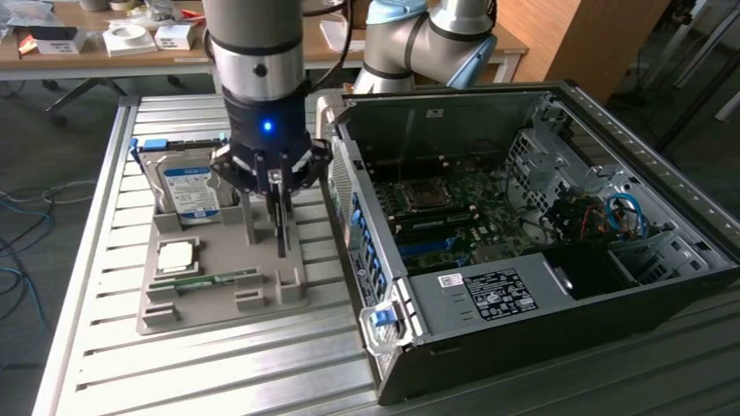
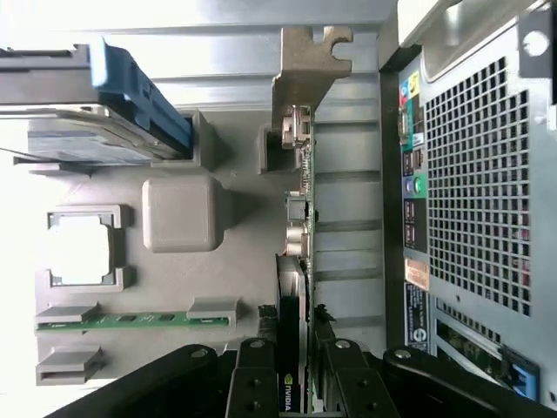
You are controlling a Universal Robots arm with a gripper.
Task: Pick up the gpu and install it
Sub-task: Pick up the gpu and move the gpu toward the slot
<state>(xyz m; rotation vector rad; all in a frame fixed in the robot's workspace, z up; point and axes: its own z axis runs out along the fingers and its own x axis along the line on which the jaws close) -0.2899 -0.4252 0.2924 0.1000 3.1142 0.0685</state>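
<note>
Presently, the gripper (image 1: pixel 277 236) is lowered over the grey holder tray (image 1: pixel 220 303) on the counter (image 1: pixel 127 373), and its fingers are judged to be pinched on both faces of the gpu (image 2: pixel 300 252), which is held in the air, clear of its tray slot. In the exterior view, the hard drive (image 1: pixel 191 186) is found at 10 o'clock of the gripper, the memory stick (image 1: pixel 214 279) at 7 o'clock, and the open computer case (image 1: pixel 463 92) at 3 o'clock. Two faults are considered possible. The card may be pivoted in the pinch if the hold is off-centre. The case rim, being just beside the tray, may be struck by the bracket.
</note>
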